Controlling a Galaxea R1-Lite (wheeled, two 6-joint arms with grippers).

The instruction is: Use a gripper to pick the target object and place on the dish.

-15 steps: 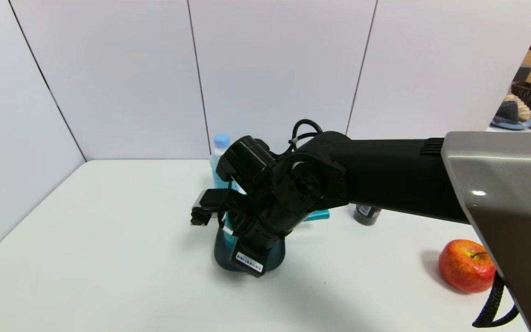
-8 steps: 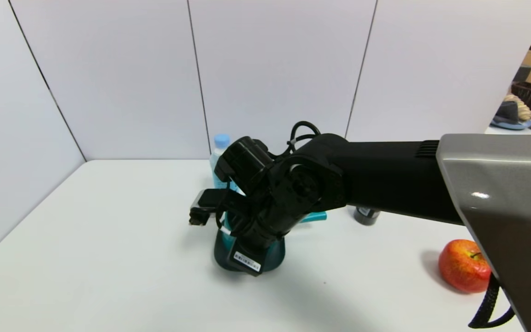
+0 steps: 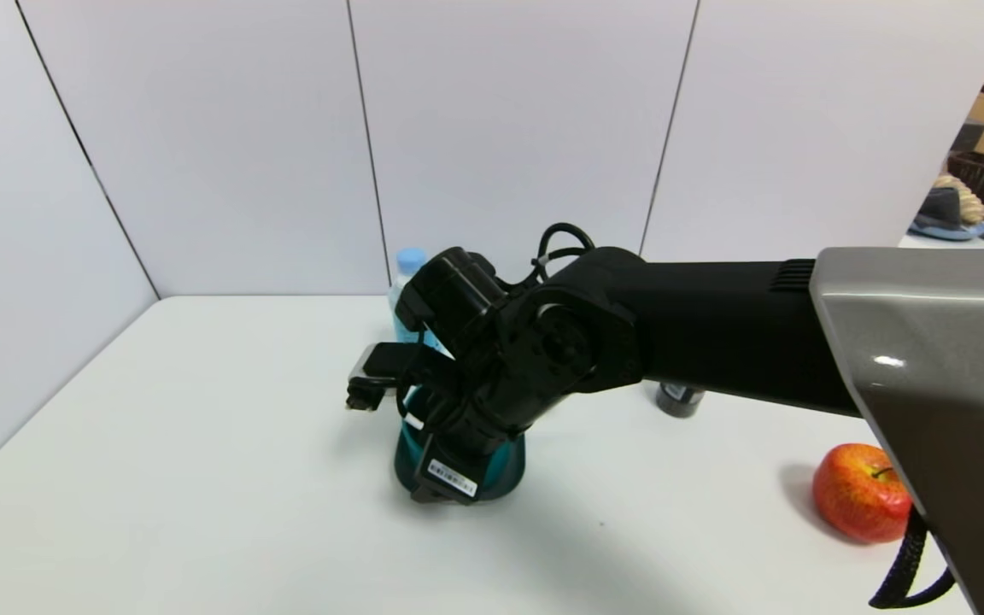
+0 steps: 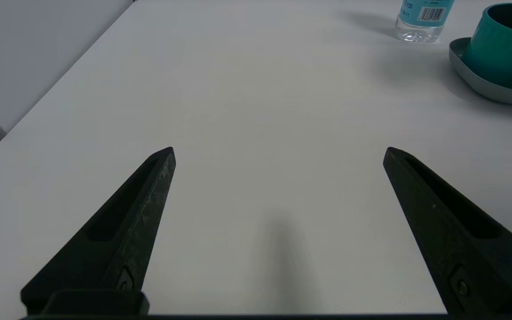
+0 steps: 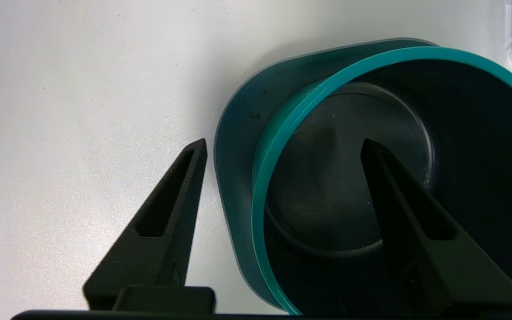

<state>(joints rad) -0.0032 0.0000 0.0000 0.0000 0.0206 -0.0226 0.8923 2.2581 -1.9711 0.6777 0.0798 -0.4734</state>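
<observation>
The teal saucepan (image 5: 260, 186) with a dark inside stands on the grey dish (image 5: 234, 146), at the table's middle. My right gripper (image 5: 283, 142) hangs over the pan's wall and is open. One finger (image 5: 171, 209) is outside the pan beside the dish, and the other is inside the pan, so neither touches the wall. In the head view the right wrist covers most of the saucepan (image 3: 506, 457) and the dish (image 3: 401, 480), and the pan's handle is hidden. My left gripper (image 4: 279, 151) is open low over bare table, with the saucepan (image 4: 505, 49) and the dish (image 4: 482, 86) farther off.
A blue-capped water bottle (image 3: 409, 282) stands just behind the dish. To the right of the dish stands a small black tube (image 3: 680, 400). A red apple (image 3: 863, 504) lies at the front right. Grey walls close the table's back and left.
My right gripper went from shut on the saucepan's wall to open, letting go of it. The wrist shifted slightly left, and the pan's handle is now hidden behind it.
</observation>
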